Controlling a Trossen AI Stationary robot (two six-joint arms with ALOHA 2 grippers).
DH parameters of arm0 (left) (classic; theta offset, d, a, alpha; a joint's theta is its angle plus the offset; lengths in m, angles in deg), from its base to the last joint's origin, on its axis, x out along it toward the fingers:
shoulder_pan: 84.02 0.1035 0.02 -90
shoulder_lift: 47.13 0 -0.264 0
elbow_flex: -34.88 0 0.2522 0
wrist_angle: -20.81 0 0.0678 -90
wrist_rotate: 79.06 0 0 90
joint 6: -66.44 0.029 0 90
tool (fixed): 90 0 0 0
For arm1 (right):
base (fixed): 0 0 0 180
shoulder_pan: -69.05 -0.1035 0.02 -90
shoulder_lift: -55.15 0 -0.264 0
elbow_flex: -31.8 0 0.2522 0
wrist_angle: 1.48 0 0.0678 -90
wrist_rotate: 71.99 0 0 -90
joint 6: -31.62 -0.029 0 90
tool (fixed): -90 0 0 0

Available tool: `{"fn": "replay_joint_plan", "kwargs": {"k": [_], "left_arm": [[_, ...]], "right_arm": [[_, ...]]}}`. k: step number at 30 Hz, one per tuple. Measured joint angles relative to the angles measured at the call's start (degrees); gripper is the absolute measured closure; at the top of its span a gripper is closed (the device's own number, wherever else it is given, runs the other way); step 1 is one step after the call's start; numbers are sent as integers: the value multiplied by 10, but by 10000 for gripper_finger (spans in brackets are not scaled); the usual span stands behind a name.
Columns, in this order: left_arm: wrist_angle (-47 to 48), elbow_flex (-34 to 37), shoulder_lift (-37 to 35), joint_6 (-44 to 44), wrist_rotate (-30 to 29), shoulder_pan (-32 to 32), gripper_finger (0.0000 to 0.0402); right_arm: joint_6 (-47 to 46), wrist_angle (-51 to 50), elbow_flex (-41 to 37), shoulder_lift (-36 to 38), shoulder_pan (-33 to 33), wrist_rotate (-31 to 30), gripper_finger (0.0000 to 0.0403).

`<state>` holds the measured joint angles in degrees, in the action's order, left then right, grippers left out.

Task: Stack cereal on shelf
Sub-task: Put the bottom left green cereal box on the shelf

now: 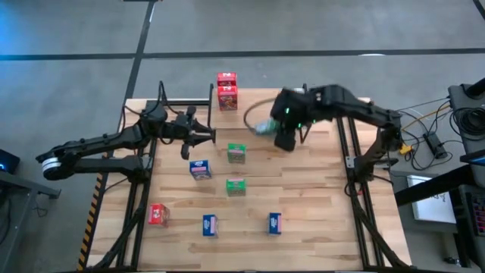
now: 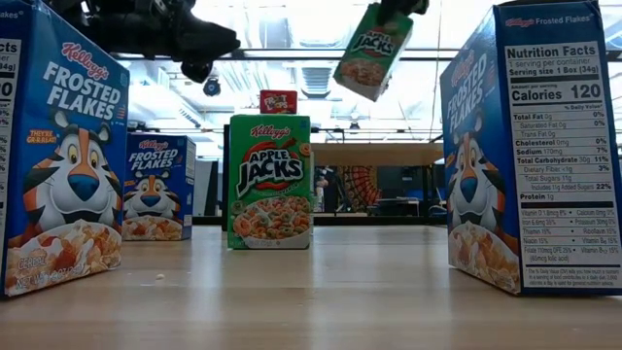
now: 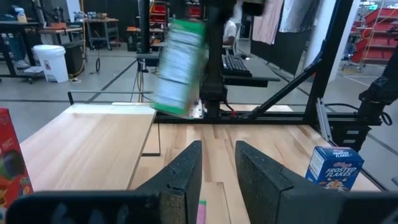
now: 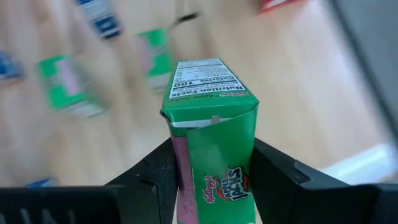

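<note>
A green cereal box hangs in the air over the far middle of the table, with my right gripper shut on it; it is blurred in the high view. My left gripper waits level at the far left, open and touching nothing, its fingers a small gap apart. The shelf's light plank runs along the far edge. Two red boxes stand at its end. Green boxes, blue ones and a red one stand on the table. My right gripper pinches the green box between its two fingers, on two opposite sides near one end. The fingers slant down from above. The box is lifted clear of the table and hangs tilted below the gripper, its free end lowest.
The arms' black frames run along the table's left and right sides. A cable loop sticks out from my right arm's wrist. Bare wood lies between the standing boxes and the near edge.
</note>
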<state>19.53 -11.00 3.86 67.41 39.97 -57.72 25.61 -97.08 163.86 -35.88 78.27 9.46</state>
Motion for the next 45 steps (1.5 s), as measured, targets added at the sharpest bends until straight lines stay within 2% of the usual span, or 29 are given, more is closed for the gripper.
{"fn": "replay_joint_plan", "kwargs": {"k": [5, 11, 17, 25, 36, 45], "left_arm": [[-17, 0, -5, 0, -1, 0, 322], [-46, 0, -5, 19, -5, 1, 322], [-51, 0, -5, 30, -73, 1, 322], [-50, 0, -5, 30, -90, 1, 322], [-46, 0, -5, 30, -90, 0, 322], [-43, 0, -5, 30, -90, 0, 322]], "right_arm": [[56, 4, 24, -17, 67, -4, 250], [127, 4, 50, -69, 116, 0, 250], [192, -15, 88, -128, 145, -1, 247], [226, -18, 124, -170, 162, -1, 239], [250, -1, 126, -177, 166, -1, 182], [252, 4, 154, -176, 167, -5, 170]]}}
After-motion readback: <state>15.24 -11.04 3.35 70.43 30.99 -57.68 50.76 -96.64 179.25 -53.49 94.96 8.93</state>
